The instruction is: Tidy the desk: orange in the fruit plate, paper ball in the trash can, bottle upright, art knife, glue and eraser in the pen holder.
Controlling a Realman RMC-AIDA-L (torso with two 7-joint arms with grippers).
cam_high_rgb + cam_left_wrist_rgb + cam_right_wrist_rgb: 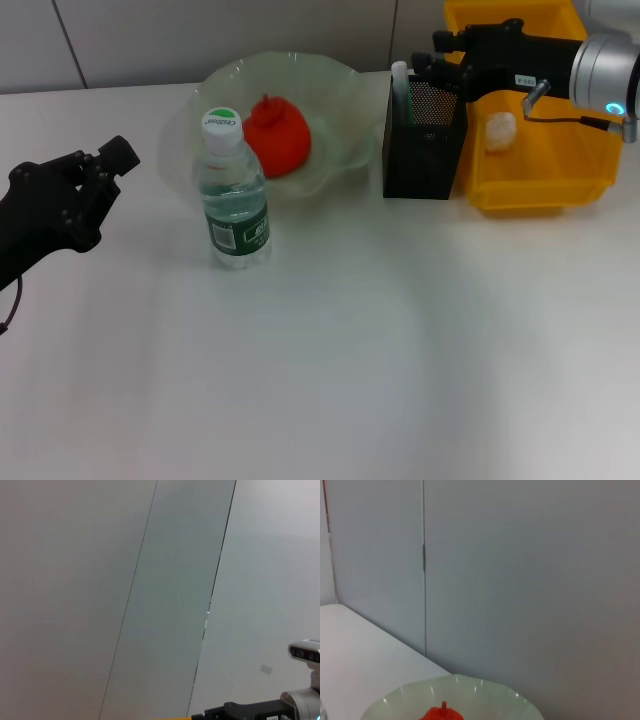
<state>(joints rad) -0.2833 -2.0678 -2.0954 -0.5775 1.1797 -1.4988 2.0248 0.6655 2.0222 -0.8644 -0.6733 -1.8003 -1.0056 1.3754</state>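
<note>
The orange [277, 135] lies in the pale-green fruit plate [343, 78] at the back of the desk; both also show in the right wrist view, orange [443, 713] and fruit plate [470, 683]. The bottle [234, 196] stands upright in front of the plate. A white paper ball [499, 130] rests inside the yellow trash can [545, 185]. The black mesh pen holder [425, 150] stands beside the can with a white stick [400, 84] poking out. My right gripper [445, 58] hovers over the pen holder's back rim. The left gripper [103, 165] hangs at the desk's left side. Art knife, glue and eraser cannot be made out.
A grey panelled wall runs behind the desk. In the left wrist view only the wall and my right arm [250, 711] show. The white desk top [380, 350] stretches wide in front of the bottle and pen holder.
</note>
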